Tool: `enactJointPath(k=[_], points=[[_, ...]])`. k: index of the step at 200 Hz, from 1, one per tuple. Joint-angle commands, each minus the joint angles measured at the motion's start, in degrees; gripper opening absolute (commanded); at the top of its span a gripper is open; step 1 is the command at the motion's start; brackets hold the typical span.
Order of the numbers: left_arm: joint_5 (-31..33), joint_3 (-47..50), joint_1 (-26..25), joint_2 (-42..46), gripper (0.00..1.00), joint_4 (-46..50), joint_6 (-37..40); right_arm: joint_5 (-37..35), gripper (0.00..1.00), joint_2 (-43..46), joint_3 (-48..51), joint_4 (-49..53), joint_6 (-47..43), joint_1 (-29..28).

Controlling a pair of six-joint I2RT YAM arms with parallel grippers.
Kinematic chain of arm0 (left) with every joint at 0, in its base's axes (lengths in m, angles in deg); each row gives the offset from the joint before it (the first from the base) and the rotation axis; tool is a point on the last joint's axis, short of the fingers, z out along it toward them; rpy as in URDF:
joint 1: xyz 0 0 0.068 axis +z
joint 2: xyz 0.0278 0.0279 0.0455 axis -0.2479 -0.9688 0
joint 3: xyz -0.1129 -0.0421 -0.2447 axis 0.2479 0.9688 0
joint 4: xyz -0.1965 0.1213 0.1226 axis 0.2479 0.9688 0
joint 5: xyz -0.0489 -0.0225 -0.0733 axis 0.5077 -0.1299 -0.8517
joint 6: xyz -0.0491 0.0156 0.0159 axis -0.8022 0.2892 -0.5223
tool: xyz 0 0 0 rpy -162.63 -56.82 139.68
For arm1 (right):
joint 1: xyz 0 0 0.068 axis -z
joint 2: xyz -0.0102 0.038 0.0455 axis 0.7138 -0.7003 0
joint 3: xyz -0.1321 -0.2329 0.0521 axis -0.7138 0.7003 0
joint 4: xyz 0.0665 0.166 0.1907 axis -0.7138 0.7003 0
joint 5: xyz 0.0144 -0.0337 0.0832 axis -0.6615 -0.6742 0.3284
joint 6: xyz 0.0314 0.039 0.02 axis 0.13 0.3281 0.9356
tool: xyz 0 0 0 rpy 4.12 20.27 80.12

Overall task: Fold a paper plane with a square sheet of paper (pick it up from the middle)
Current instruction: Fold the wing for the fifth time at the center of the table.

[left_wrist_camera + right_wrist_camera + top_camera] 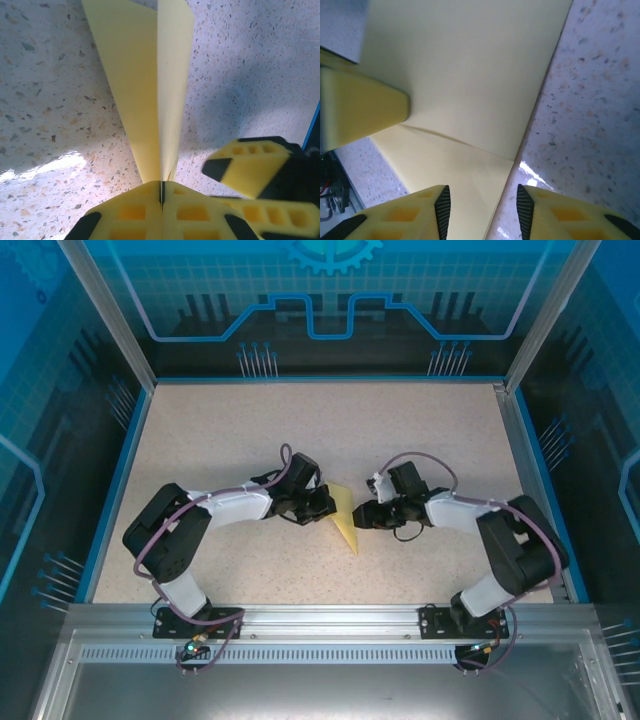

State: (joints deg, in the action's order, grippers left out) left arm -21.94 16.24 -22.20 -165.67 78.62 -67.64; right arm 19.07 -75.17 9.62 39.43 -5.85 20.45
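Two grippers: the left gripper (161, 192) pinches the paper plane (150, 75) at its crease; the right gripper (482, 205) stands partly open over the plane's edge; open table (250, 60) surrounds both.

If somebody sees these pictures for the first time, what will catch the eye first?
The yellow paper, folded with a crease, lies at the middle of the speckled table. The left hand is shut on it, while the right hand stands open at its edge.
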Motion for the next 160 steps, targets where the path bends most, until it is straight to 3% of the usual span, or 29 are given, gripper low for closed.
enactJointPath(k=[1, 33, 78, 98, 160], points=[[0.6, -2.3, -0.4, -0.5, 0.01, 2.6, 1.0, -7.2, 0.47, 6.4, 3.1, 1.2, -2.7, -1.8], [0.3, -3.3, -0.4, -1.1, 0.01, 3.9, 1.6, -15.9, 0.51, 13.7, 8.5, -3.0, -5.8, -7.8], [0.3, -4.5, -0.3, -1.4, 0.01, 5.7, 2.9, -31.3, 0.55, 17.0, 12.8, -11.6, -19.5, -22.9], [0.3, -5.0, -0.4, -1.6, 0.01, 6.1, 3.1, -36.8, 0.55, 16.1, 13.2, -15.3, -23.7, -26.1], [0.0, -5.6, -0.4, -2.3, 0.02, 6.2, 3.5, -44.2, 0.45, 4.2, 7.5, -17.0, -29.1, -30.5]])
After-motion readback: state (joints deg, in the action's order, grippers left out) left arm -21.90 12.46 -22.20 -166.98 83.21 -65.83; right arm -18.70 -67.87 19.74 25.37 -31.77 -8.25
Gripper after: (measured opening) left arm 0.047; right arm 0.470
